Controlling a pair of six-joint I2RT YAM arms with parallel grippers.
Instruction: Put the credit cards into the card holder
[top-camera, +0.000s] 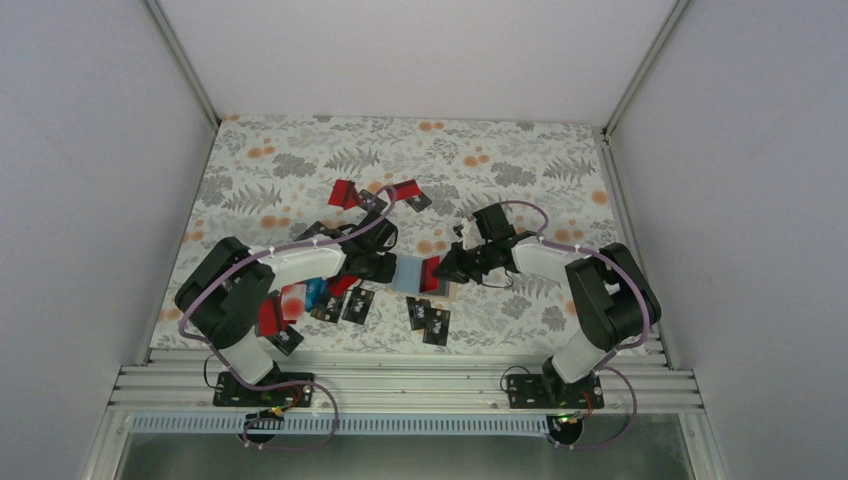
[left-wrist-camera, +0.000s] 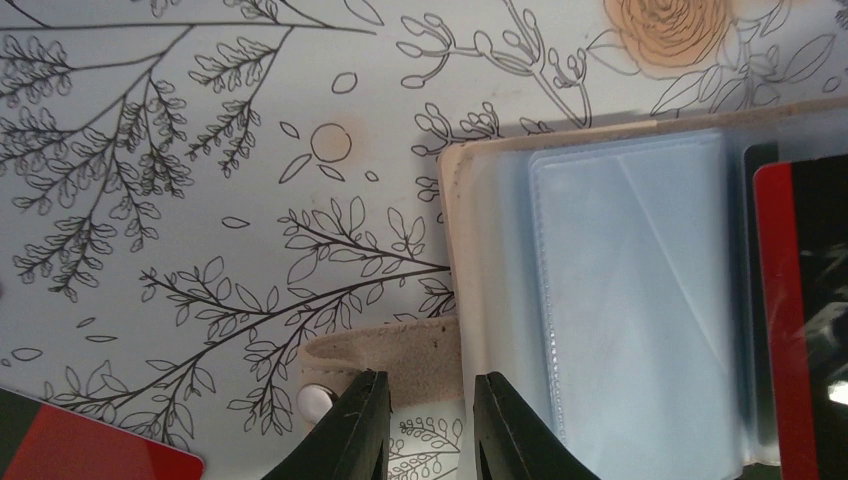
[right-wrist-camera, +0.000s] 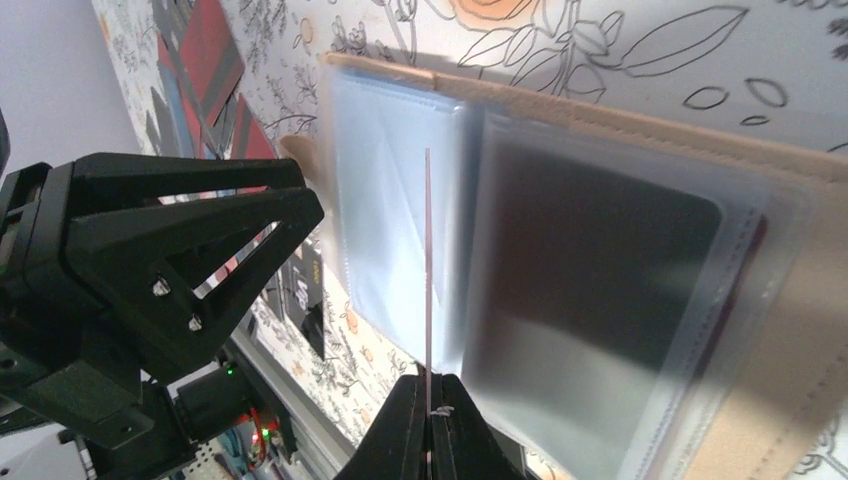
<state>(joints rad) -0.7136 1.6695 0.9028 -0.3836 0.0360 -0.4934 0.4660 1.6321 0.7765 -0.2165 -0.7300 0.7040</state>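
Note:
The card holder (top-camera: 408, 273) lies open on the flowered cloth between the two arms, beige rim (left-wrist-camera: 462, 250) outside and clear grey-blue pockets (left-wrist-camera: 630, 300) inside. My left gripper (left-wrist-camera: 430, 375) stands open by a narrow gap at the holder's left edge, astride its beige snap strap (left-wrist-camera: 420, 340). My right gripper (right-wrist-camera: 430, 385) is shut on a red credit card (top-camera: 432, 272), which shows edge-on (right-wrist-camera: 427, 260) over the holder's middle fold. A dark card (right-wrist-camera: 600, 290) sits inside a pocket. Several loose credit cards (top-camera: 358, 305) lie around.
Red and black cards (top-camera: 405, 190) lie behind the holder, more black ones (top-camera: 436, 325) in front of it, and red, blue and black ones under the left arm (top-camera: 270, 315). A red card (left-wrist-camera: 90, 445) lies near the left gripper. Grey walls enclose the table.

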